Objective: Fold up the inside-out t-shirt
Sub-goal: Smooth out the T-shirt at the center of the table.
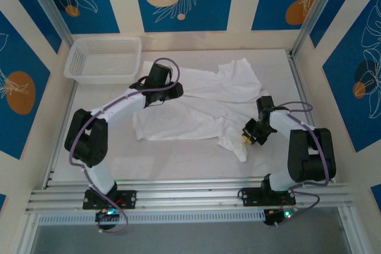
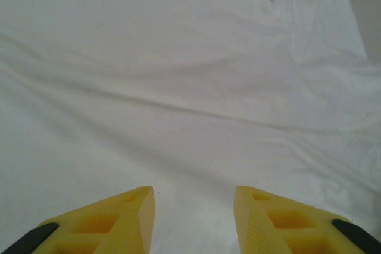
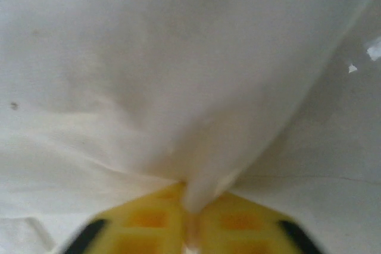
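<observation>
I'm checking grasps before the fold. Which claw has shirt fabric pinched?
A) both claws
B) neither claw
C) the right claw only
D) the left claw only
C: in its wrist view the right claw is shut on a pleat of the t-shirt, while the left claw stands open over flat cloth with nothing between its fingers.

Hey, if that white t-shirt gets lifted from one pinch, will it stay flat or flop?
Probably floppy: the t-shirt lies rumpled and creased, and it tents into folds where the right claw pinches it. Likely light, since a thin pinch holds it. Pushed, it would probably bunch, not slide.
</observation>
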